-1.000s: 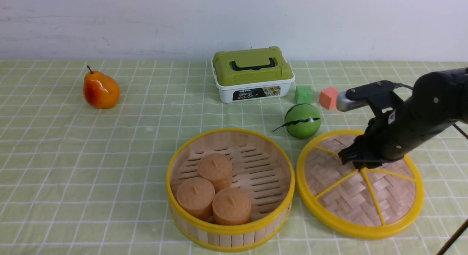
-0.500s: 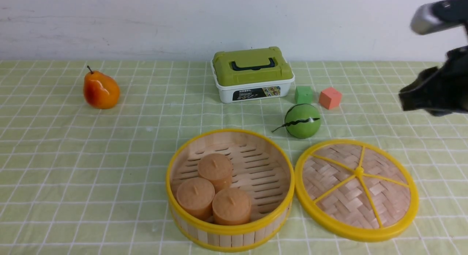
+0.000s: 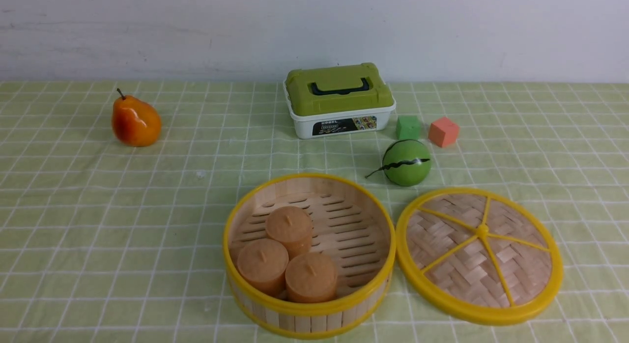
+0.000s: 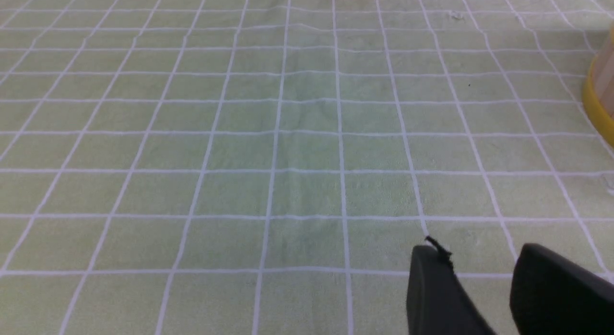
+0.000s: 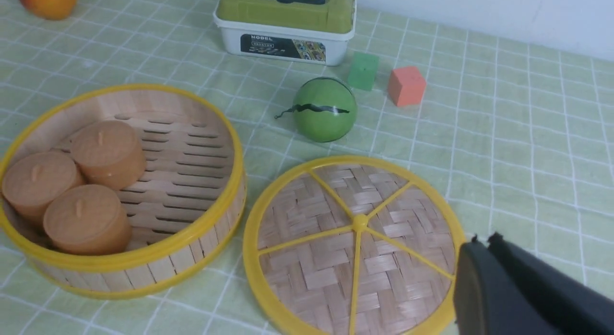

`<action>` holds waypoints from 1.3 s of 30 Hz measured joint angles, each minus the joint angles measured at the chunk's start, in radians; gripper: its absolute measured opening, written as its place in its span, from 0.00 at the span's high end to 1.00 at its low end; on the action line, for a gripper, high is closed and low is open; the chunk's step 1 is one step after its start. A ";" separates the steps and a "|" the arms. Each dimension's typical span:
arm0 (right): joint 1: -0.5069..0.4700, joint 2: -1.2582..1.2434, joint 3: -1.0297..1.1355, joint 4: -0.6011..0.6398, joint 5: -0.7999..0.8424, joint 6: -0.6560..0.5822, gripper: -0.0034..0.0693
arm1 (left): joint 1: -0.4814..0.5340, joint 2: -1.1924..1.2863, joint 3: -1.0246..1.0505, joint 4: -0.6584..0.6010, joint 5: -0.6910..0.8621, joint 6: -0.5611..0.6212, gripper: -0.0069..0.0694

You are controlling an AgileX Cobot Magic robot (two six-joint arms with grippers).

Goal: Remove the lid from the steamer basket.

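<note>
Here's the table, dressed in a pale green, white-checked tablecloth [image 3: 98,210] that runs back to the wall. Biggest on it is the lid [image 3: 479,254], a flat round disc of woven bamboo with yellow rim, spokes and centre knob; it is already off and lies flat near the front edge, right of centre. Just beside it on the left is the round steamer basket [image 3: 314,319] of pale bamboo slats with yellow rims, standing open, the two rims so close I can't tell whether they touch. Near the back edge, centre, stands a white plastic box [image 3: 339,100] with a green handled top. Off to the back left sits an orange-red pear [image 3: 135,122]. A green striped ball [image 3: 407,162] rests just behind the lid. Three orange-brown round cakes [image 3: 311,276] huddle on the basket's slotted floor, front left. Behind the ball are a small green cube [image 3: 408,127] and a coral cube [image 3: 443,131]. The right gripper [image 5: 482,244] is clenched on nothing, raised high off to the right of the lid. The left gripper [image 4: 477,251] hangs released over bare cloth.
</note>
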 joint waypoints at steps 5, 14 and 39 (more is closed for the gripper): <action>0.000 -0.075 0.017 -0.004 0.071 0.000 0.97 | 0.000 0.000 0.000 0.000 0.000 0.000 0.60; 0.000 -0.152 0.102 -0.064 -0.026 -0.016 0.97 | 0.000 0.000 0.000 0.000 0.000 0.000 0.60; -0.275 -0.573 0.763 -0.040 -0.440 0.118 0.93 | 0.000 0.000 0.000 0.000 0.000 0.000 0.60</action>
